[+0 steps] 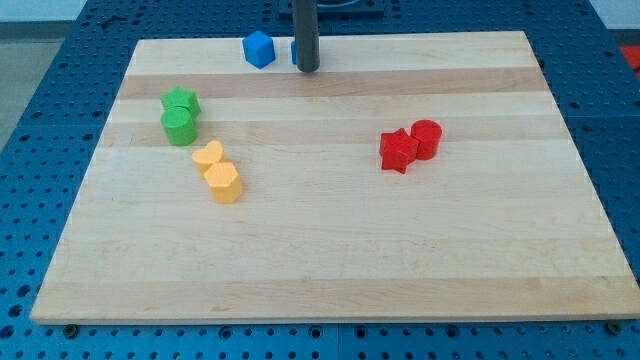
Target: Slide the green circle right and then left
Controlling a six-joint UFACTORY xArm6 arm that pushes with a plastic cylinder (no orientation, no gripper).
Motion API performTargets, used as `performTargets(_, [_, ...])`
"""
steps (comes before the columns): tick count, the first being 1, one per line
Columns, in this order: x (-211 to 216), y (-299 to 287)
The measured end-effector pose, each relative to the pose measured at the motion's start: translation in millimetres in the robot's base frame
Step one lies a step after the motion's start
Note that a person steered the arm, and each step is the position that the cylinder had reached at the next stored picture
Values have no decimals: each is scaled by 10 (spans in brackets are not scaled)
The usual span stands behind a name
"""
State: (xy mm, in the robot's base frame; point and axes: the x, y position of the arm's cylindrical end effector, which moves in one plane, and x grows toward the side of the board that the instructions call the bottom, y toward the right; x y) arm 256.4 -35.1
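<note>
The green circle sits on the wooden board at the view's left, touching a green star just above it. My tip is near the view's top centre, far to the upper right of the green circle. The tip stands right beside a blue block on its left and partly hides another blue block behind the rod.
A yellow heart-like block and a yellow hexagon lie just below and right of the green circle. A red star and a red cylinder sit together at the view's right.
</note>
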Motion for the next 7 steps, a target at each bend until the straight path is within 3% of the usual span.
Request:
performTargets(1, [107,-197])
performTargets(4, [195,-2091])
performTargets(5, [465,-2697])
performTargets(6, [468,-2696])
performTargets(7, [922,-2601])
